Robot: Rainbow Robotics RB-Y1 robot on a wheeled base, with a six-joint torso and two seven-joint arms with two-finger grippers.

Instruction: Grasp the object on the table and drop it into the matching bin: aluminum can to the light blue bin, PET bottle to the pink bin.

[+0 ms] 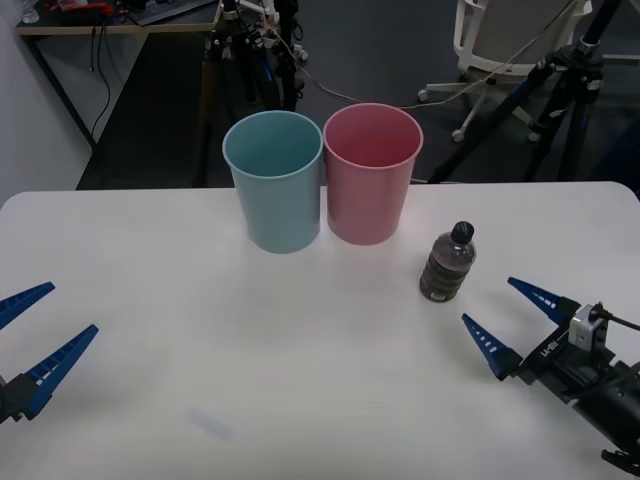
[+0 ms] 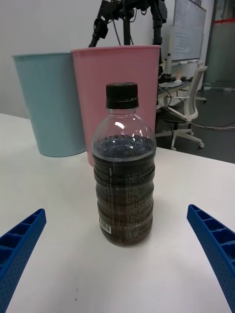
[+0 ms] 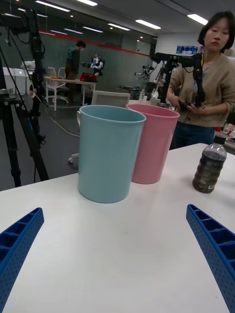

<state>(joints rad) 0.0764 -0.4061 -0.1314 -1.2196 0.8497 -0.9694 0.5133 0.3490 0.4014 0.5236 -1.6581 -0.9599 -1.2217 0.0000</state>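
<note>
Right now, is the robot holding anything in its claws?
No, nothing. The right gripper is open just short of the PET bottle, which stands on the table. The left gripper is open too.

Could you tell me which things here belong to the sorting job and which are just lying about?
Job: PET bottle, pink bin, light blue bin, table, right gripper, left gripper, both with jaws open.
Lying about: tripods, office chair.

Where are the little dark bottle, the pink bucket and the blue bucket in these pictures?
PET bottle [image 1: 447,268]: front view, on its dark label band.
pink bin [image 1: 370,190]: front view, on its outer wall.
light blue bin [image 1: 280,205]: front view, on its outer wall.
</note>
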